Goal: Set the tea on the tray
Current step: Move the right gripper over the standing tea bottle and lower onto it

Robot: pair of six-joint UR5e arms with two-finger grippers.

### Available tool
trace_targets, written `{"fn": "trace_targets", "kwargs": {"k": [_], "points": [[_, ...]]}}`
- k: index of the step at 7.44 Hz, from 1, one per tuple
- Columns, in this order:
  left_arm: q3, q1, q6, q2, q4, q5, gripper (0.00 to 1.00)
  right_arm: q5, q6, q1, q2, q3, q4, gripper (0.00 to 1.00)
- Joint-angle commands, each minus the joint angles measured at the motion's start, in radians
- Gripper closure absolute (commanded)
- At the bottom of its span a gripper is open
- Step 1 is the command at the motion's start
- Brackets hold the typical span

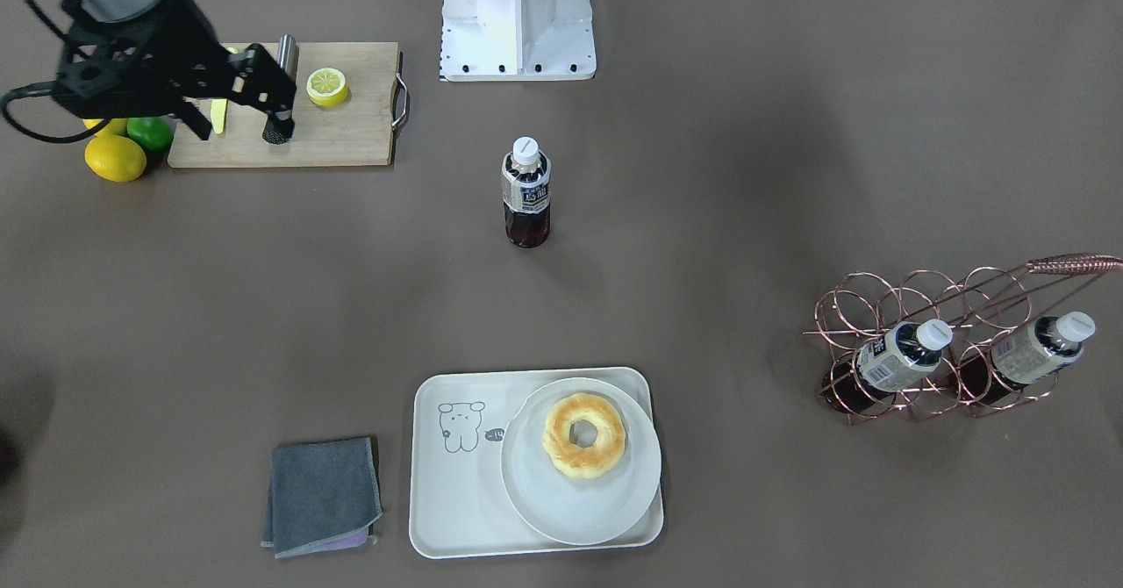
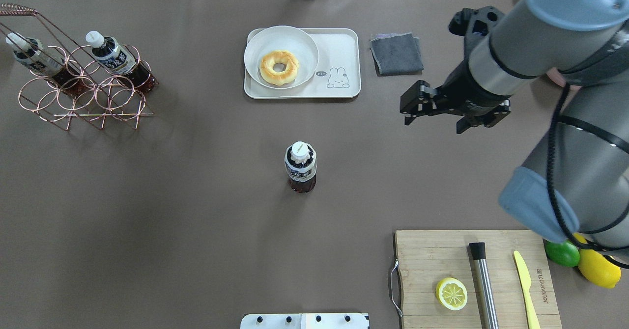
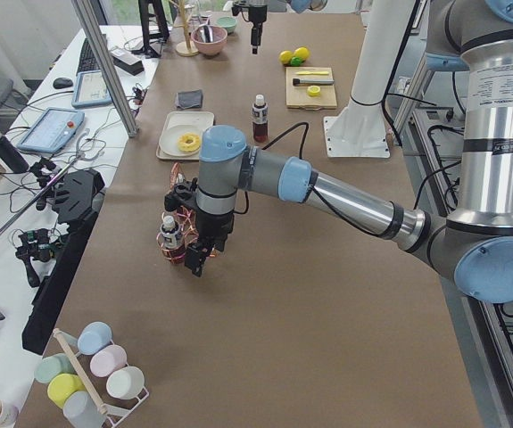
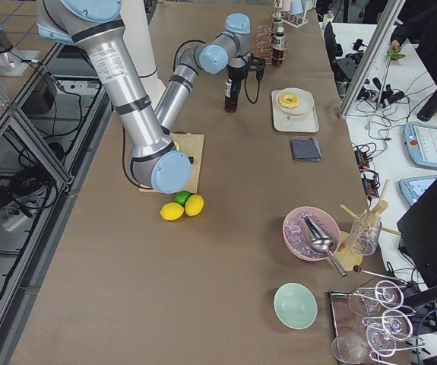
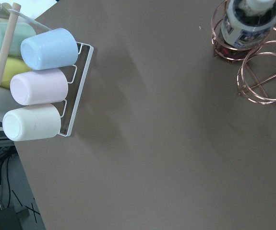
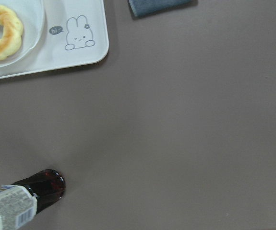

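Observation:
One tea bottle (image 1: 526, 193) stands upright alone at the table's middle; it also shows in the overhead view (image 2: 300, 169) and at the bottom left of the right wrist view (image 6: 25, 203). The cream tray (image 1: 456, 500) (image 2: 344, 54) lies beyond it and carries a round plate with a doughnut (image 1: 583, 434). My right gripper (image 2: 454, 115) (image 1: 235, 110) hangs open and empty above the table, to the right of the bottle. My left gripper (image 3: 198, 254) shows only in the exterior left view, beside the wire rack. It is open.
A copper wire rack (image 2: 83, 98) at the far left holds two more tea bottles (image 2: 113, 56). A grey cloth (image 2: 396, 53) lies right of the tray. A cutting board (image 2: 427, 255) carries a half lemon, a muddler and a knife. Lemons and a lime (image 2: 562, 253) lie beside it.

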Motion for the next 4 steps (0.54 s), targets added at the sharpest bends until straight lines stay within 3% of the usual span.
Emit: {"fn": "trace_targets", "kwargs": {"k": [1, 4], "points": [[0.036, -0.027, 0.023, 0.003, -0.014, -0.003, 0.02, -0.113, 0.118, -0.119, 0.228, -0.097, -0.098, 0.00], [0.086, -0.092, 0.124, 0.003, -0.044, -0.003, 0.02, -0.237, 0.136, -0.237, 0.332, -0.176, -0.106, 0.00]]}}
